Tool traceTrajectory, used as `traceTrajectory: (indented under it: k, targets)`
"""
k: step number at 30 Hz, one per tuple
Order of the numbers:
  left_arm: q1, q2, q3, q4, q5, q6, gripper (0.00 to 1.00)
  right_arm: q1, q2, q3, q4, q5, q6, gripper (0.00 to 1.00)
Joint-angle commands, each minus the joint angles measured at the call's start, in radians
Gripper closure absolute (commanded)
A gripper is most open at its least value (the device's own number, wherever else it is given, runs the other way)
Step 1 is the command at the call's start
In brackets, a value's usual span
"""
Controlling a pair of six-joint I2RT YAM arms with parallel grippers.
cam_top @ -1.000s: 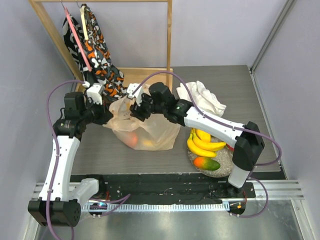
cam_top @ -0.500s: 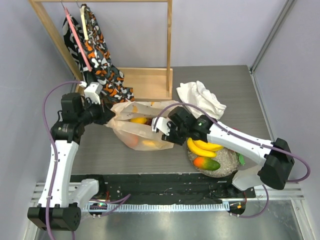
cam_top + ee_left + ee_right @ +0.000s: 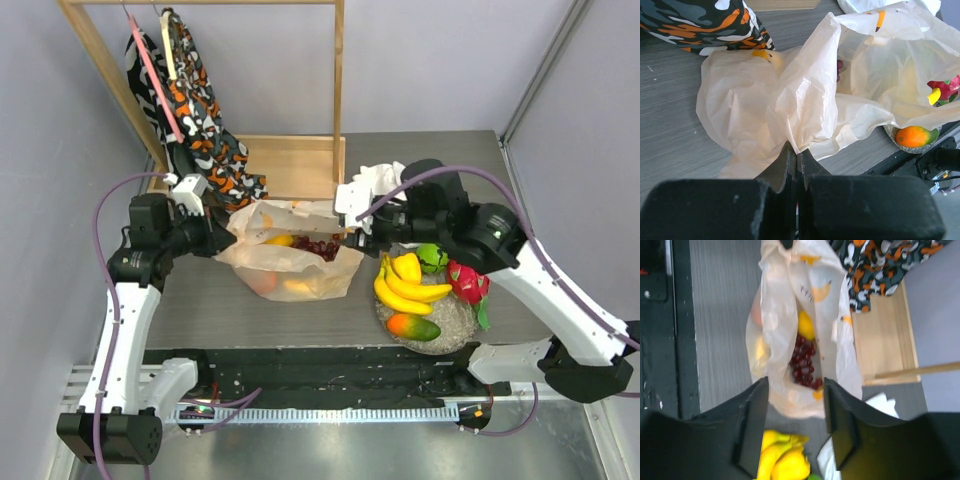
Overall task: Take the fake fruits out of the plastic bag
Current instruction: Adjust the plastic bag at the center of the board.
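Pinching a fold of the plastic bag (image 3: 805,95), the left gripper (image 3: 796,154) has its fingers pressed flat together w/ the thin peach film caught between them. The bag fans out directly ahead of its tips and lies crumpled on the grey table (image 3: 200,300). The patterned fabric (image 3: 700,20) sits beyond the bag, up and to that gripper's left. The right gripper (image 3: 796,385) is about half open w/ nothing between its fingers, hanging above the bag's mouth and looking down into it. A dark purple grape bunch (image 3: 804,362) lies inside the bag, centred btw the two fingers and just past their tips. A yellow round (image 3: 806,325) touches the grapes on the far side. Orange shapes (image 3: 262,283) show through the film lower in the bag, prob. more round fruit, but the plastic blurs them too much to say. From above, the right fingertips are close to the bag's rim; contact can't be judged. The other fruits sit behind the right gripper, back toward its wrist, in a clear dish (image 3: 455,315) just beside the bag. They are the banana bunch (image 3: 405,285), the red-green mango (image 3: 413,326), the green lime (image 3: 432,258) and the pink dragon fruit (image 3: 468,282), all grouped together. A white cloth (image 3: 385,180) is bunched on the table near the right wrist, next to the wooden frame (image 3: 338,80).
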Motion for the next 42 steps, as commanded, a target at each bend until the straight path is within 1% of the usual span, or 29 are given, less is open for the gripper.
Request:
traceTrajectory:
  k: [1,2,5,6,7,8,10,11,12,13,14,15,16,17,18,19,24,25,27,30,31,32,34,36,37,38,39,40,42]
  targets:
    - [0.005,-0.013,0.006,0.044,0.037,-0.046,1.0,0.01,0.125,-0.114,0.276,-0.079,0.099,0.53]
    - [0.005,-0.013,0.01,0.042,0.037,-0.046,1.0,0.01,0.144,-0.175,0.389,-0.046,0.124,0.55]
    - [0.007,-0.019,0.024,0.03,0.035,-0.029,1.0,0.01,0.263,-0.243,0.515,0.023,0.166,0.64]
    - [0.008,-0.022,0.027,0.027,0.034,-0.025,1.0,0.009,0.299,-0.268,0.544,0.042,0.163,0.65]
    - [0.008,-0.027,0.027,0.022,0.034,-0.025,1.0,0.01,0.313,-0.294,0.613,0.068,0.173,0.67]
    - [0.008,-0.03,0.03,0.016,0.034,-0.022,1.0,0.009,0.322,-0.343,0.642,0.147,0.213,0.7]
    - [0.008,-0.033,0.03,0.016,0.034,-0.018,1.0,0.01,0.351,-0.371,0.647,0.188,0.233,0.7]
    - [0.037,-0.035,0.032,0.016,0.032,-0.018,1.0,0.012,0.351,-0.4,0.637,0.182,0.232,0.7]
    - [0.04,-0.036,0.032,0.016,0.032,-0.017,1.0,0.018,0.347,-0.415,0.617,0.165,0.216,0.7]
    - [0.042,-0.036,0.032,0.019,0.028,-0.014,1.0,0.028,0.328,-0.427,0.541,0.118,0.186,0.7]
    - [0.042,-0.035,0.03,0.021,0.026,-0.003,1.0,0.064,0.313,-0.44,0.479,0.053,0.146,0.68]
    - [0.042,-0.035,0.029,0.022,0.022,0.001,1.0,0.085,0.295,-0.449,0.419,-0.072,0.05,0.68]
    - [0.042,-0.036,0.023,0.028,0.017,0.003,1.0,0.114,0.272,-0.466,0.369,-0.097,0.037,0.68]
    - [0.042,-0.035,0.021,0.028,0.012,0.005,1.0,0.125,0.238,-0.502,0.374,-0.099,0.064,0.66]
    - [0.042,-0.032,0.018,0.031,0.011,0.008,1.0,0.121,0.236,-0.512,0.376,-0.14,0.11,0.65]
    - [0.042,-0.032,0.01,0.036,0.012,0.006,1.0,0.115,0.244,-0.524,0.365,-0.168,0.113,0.64]
    - [0.042,-0.013,-0.025,0.057,0.011,-0.005,1.0,0.124,0.262,-0.579,0.403,-0.323,0.155,0.63]
    - [0.042,-0.009,-0.031,0.062,0.005,-0.003,1.0,0.134,0.262,-0.593,0.422,-0.34,0.208,0.64]
    - [0.042,0.008,-0.028,0.062,-0.006,0.008,1.0,0.142,0.233,-0.567,0.426,-0.323,0.251,0.66]
    - [0.043,0.013,-0.02,0.033,-0.003,0.037,1.0,0.116,0.192,-0.43,0.433,-0.221,0.287,0.56]
    - [0.042,0.007,-0.024,0.024,0.0,0.037,1.0,0.108,0.187,-0.356,0.439,-0.191,0.287,0.47]
    - [0.042,0.001,-0.025,0.022,0.005,0.035,1.0,0.107,0.187,-0.325,0.437,-0.155,0.264,0.41]
    - [0.042,-0.018,-0.031,0.021,0.012,0.028,1.0,0.108,0.19,-0.262,0.42,-0.154,0.204,0.31]
    - [0.039,-0.022,-0.022,0.022,0.011,0.026,1.0,0.121,0.193,-0.251,0.419,-0.107,0.115,0.27]
    - [0.04,-0.024,-0.017,0.021,0.009,0.025,1.0,0.125,0.201,-0.271,0.419,-0.09,0.08,0.23]
    - [0.042,-0.024,-0.011,0.021,0.009,0.021,1.0,0.131,0.208,-0.283,0.423,-0.044,0.021,0.21]
    - [0.04,-0.023,-0.001,0.021,0.008,0.017,1.0,0.133,0.218,-0.296,0.423,-0.032,0.002,0.19]
    - [0.042,-0.021,0.006,0.024,0.011,0.014,1.0,0.134,0.242,-0.314,0.422,-0.026,-0.015,0.09]
    - [0.042,-0.013,0.021,0.027,0.015,-0.003,1.0,0.134,0.261,-0.329,0.429,-0.035,-0.05,0.0]
